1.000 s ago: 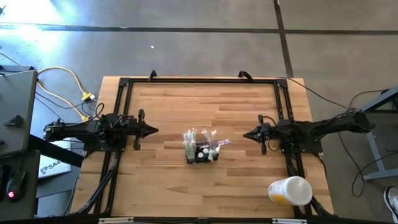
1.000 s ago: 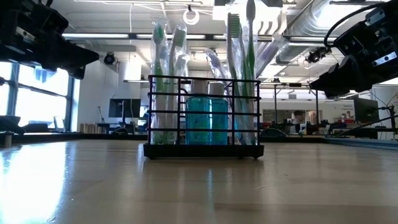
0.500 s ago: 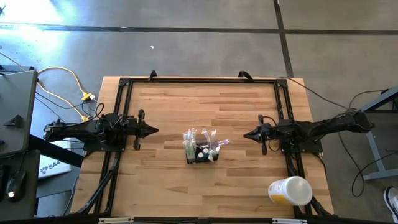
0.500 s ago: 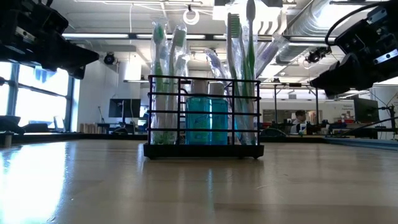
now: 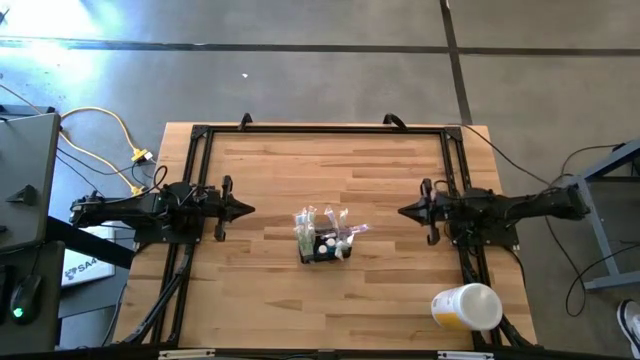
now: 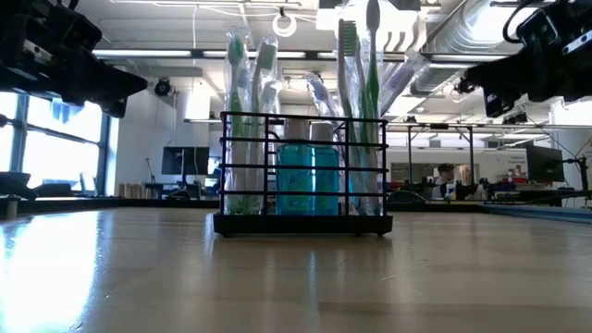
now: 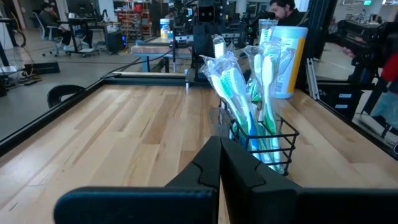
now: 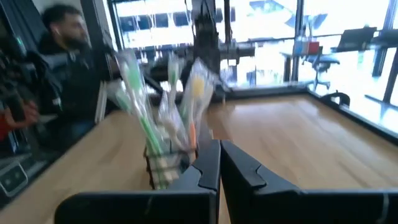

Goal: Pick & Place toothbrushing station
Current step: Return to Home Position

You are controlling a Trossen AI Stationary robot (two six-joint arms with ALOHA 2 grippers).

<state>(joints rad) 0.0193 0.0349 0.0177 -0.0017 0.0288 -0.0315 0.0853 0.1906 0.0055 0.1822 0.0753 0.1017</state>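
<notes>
- The toothbrushing station [image 5: 322, 246], a small black wire caddy, is seen standing upright near the middle of the wooden table [image 5: 270, 290].
- Wrapped toothbrushes [image 6: 248, 92] are held upright in it and rise well above its rim; teal bottles [image 6: 308, 180] with white caps are seated between the brush bundles.
- The left gripper [image 5: 246, 210] is held off to the caddy's left, well apart from it and pointed towards it. Its jaws are pressed together and nothing is gripped.
- The right gripper [image 5: 404, 212] is held likewise on the caddy's right, well apart. Its jaws are closed and empty.
- Only bare boards lie between each gripper and the caddy.
- In both wrist views the caddy's lower part is partly covered by that arm's own fingers.
- A white-and-yellow cup [image 5: 466, 307] stands at a table corner on the right arm's side, well apart from the caddy.
- The tabletop is bordered by a black metal frame [image 5: 200, 135]; a yellow cable [image 5: 110, 130] lies on the floor beside the left arm.
- A person [image 8: 62, 62] is seen beyond the table in the right wrist view.
</notes>
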